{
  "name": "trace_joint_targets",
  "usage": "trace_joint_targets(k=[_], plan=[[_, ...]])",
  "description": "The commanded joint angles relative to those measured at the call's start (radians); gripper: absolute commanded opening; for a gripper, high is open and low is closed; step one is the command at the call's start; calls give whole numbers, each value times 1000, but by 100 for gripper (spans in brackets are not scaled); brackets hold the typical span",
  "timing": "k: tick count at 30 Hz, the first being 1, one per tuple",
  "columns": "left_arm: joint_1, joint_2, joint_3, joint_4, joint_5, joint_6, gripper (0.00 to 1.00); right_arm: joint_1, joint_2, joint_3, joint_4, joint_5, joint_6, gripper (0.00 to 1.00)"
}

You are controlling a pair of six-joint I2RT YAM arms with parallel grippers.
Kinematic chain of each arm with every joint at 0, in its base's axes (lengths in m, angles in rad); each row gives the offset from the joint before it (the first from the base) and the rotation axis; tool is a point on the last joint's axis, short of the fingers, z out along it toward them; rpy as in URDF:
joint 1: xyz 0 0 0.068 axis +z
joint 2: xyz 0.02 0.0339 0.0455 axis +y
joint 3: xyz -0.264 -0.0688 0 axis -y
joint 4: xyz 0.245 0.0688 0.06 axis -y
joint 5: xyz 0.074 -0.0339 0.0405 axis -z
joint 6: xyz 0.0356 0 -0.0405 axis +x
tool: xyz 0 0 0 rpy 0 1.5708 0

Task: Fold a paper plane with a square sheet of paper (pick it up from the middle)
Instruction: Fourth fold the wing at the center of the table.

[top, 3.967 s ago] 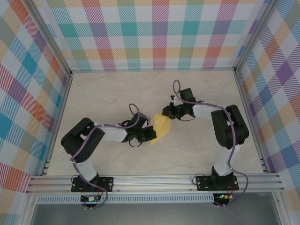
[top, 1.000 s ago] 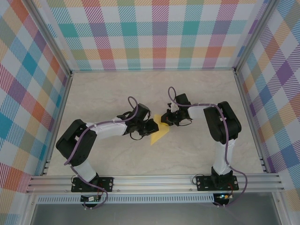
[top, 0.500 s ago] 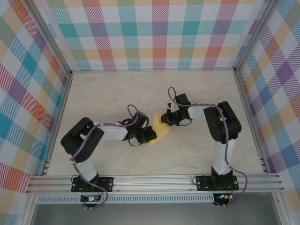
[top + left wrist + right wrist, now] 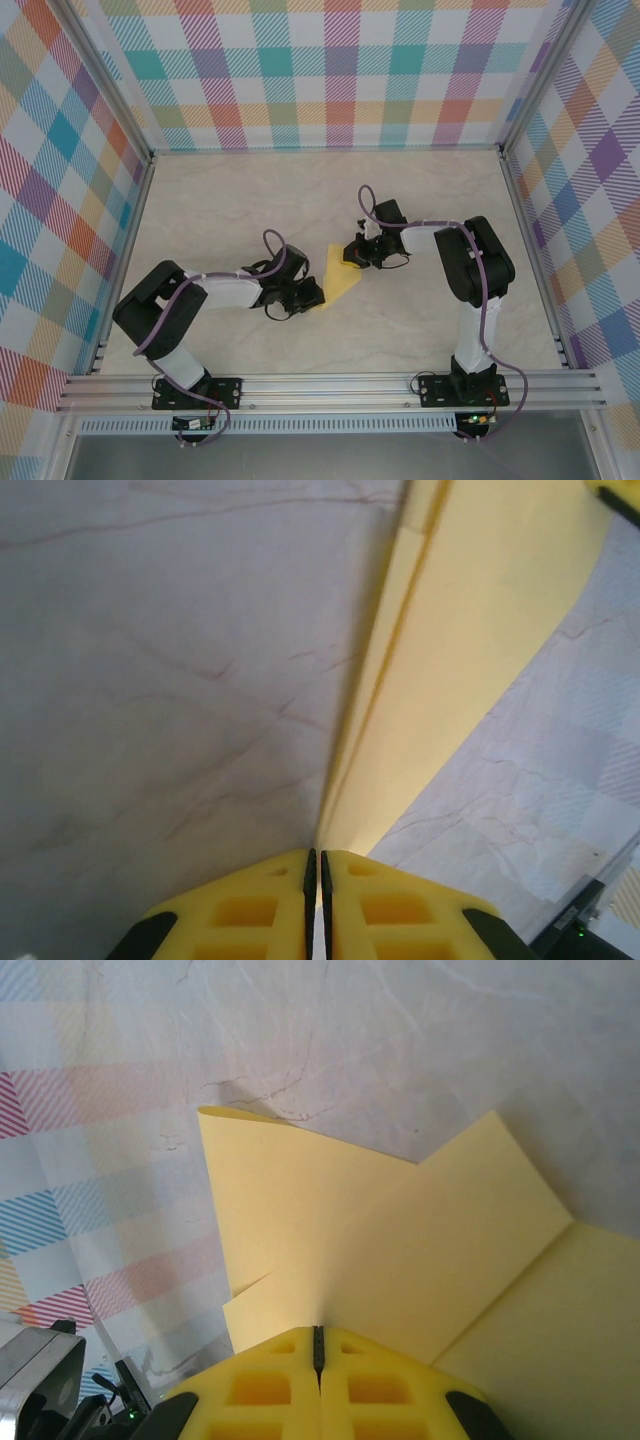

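Left claw (image 4: 312, 294), its yellow ribbed fingers (image 4: 240, 908) slightly open, sits at one pointed tip of the square sheet of paper (image 4: 338, 272). Right claw (image 4: 352, 256), fingers closed, grips the opposite edge. From above, the paper reads as a small yellow triangle lying between both claws at the middle of the desk (image 4: 230, 210). The left wrist camera shows stacked, folded edges running away from the fingertips. The right wrist camera shows smooth overlapping flaps with sharp corners. The desk is pale and marble-veined, and plaid walls (image 4: 340, 70) surround it.
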Motion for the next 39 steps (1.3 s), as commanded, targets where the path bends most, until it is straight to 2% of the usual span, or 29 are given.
trace_joint_targets(k=[1,5,13,19,23,31,39], plan=[[-13,-67,8,-123,-74,11,13,1,77,-34,-95,174,-19,3],[-13,-92,59,-79,-83,-4,14,0,83,-30,-93,171,-17,3],[-20,9,119,70,35,-44,16,2,82,-29,-94,170,-17,3],[-27,90,110,49,91,-54,16,0,84,-33,-93,170,-17,3],[-30,111,72,8,72,-55,16,1,84,-36,-93,174,-17,3],[-33,80,11,-106,37,-4,14,0,86,-37,-96,176,-22,3],[-33,45,-35,-129,27,5,13,1,86,-36,-96,178,-17,3]])
